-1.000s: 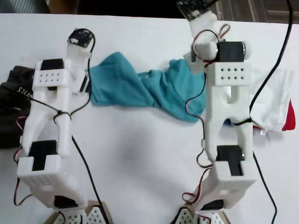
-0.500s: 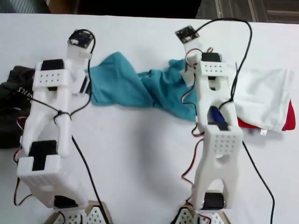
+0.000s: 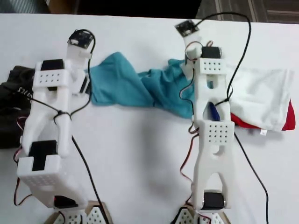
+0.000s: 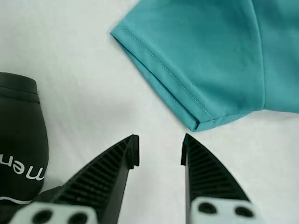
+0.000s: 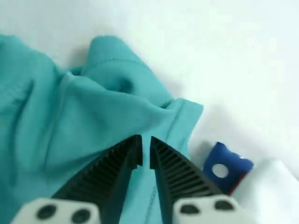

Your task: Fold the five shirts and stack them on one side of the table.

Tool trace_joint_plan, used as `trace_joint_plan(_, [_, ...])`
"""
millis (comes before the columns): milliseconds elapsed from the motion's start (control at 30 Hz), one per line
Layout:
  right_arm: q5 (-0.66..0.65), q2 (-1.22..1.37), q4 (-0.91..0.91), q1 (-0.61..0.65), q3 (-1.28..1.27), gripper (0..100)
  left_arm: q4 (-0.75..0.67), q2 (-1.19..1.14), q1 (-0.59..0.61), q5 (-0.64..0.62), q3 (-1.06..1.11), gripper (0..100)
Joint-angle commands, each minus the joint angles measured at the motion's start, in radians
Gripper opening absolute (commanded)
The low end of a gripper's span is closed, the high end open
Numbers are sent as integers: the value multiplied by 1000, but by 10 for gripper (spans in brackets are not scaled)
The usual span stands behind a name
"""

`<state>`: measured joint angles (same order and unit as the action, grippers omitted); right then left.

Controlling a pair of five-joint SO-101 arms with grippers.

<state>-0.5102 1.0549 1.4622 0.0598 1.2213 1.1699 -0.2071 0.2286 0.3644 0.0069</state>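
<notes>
Left pincer [image 4: 160, 140] hangs with its two black ribbed fingers apart over the bare white table [image 4: 84, 70], gripping nothing. Just beyond the tips lies the stitched hem corner of the crumpled teal cotton shirt [image 4: 201, 51], near them but not touching. Off to one side is a black shirt with white lettering [image 4: 18, 135].

Right pincer [image 5: 145, 140] has its fingers drawn almost together, with only a thin slit between them, above a bunched fold of the teal shirt. Whether the tips nip the cloth cannot be told. Near that fold's hemmed edge sits a small blue and red piece with a white dot [image 5: 225, 171].

From above, the teal shirt lies stretched between the two arms across the far part of the table, twisted in the middle. The black shirt is heaped at the table's left edge, partly under the left arm. On the right, a white shirt [image 3: 264, 100] lies over a red garment [image 3: 289, 119] whose edge shows beneath it
</notes>
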Motion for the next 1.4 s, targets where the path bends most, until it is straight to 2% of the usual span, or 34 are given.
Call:
trace_joint_plan(0, [2,-15,145,31,212,21,6,69,5,-2,-4,173])
trace_joint_plan(100, [2,-13,255,67,354,21,6,69,5,-2,-4,173])
trace_joint_plan(300, [-6,1,242,76,416,21,6,69,9,-2,-4,173])
trace_joint_plan(400, [-6,45,148,59,351,36,6,69,9,-2,-4,173])
trace_joint_plan(467, [0,81,71,45,316,116,6,69,9,-2,-4,173])
trace_joint_plan(567, [0,130,-12,41,279,287,8,69,9,-2,-4,173])
trace_joint_plan(633, [0,156,-27,44,272,333,8,69,9,-2,-4,173])
trace_joint_plan(933, [-8,298,-31,38,272,310,8,71,6,-2,-5,173])
trace_joint_plan(1000, [-8,305,-21,38,284,209,8,71,5,-2,-5,173])
trace_joint_plan(1067, [-8,297,-13,38,282,23,8,72,5,-2,-5,173])
trace_joint_plan(1100, [-6,294,-8,38,282,12,8,74,5,-2,-5,173])
trace_joint_plan(1133, [-6,289,7,38,284,48,8,75,5,-2,-5,173])
trace_joint_plan(1200, [-6,269,45,44,305,15,8,75,5,-2,-5,173])
trace_joint_plan(1367, [-6,206,214,85,448,21,8,74,9,-2,-5,173])
